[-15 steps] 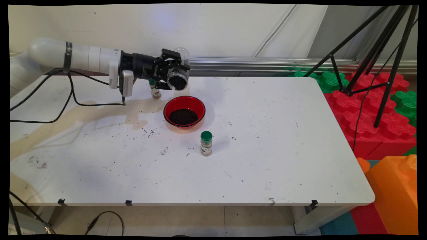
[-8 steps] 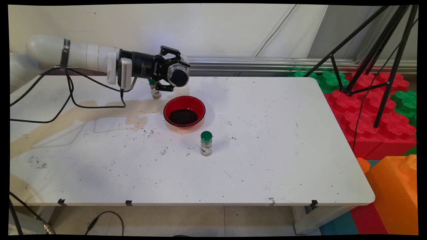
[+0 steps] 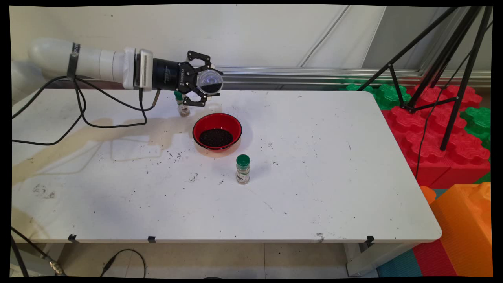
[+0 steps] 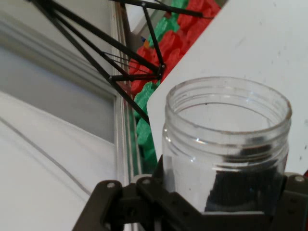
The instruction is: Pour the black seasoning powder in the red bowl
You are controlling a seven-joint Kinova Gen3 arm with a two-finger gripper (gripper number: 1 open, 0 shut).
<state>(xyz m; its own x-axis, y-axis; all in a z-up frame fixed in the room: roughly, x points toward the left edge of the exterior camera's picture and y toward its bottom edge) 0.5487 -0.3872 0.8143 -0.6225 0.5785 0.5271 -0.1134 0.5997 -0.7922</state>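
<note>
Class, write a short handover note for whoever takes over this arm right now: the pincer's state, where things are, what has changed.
Pincer: shut on the clear jar, held above the table's far side, just behind the red bowl.
Jar: some dark grains inside; it has turned over the last second.
Bowl: holds dark grains.
Near green-capped spice bottle: upright in front of the bowl.
Second bottle: behind the pincer.

main: high, near side, faces wall | hand: close along tool (image 4: 226,211) | shared: table (image 3: 314,188), tripod (image 3: 444,70)
</note>
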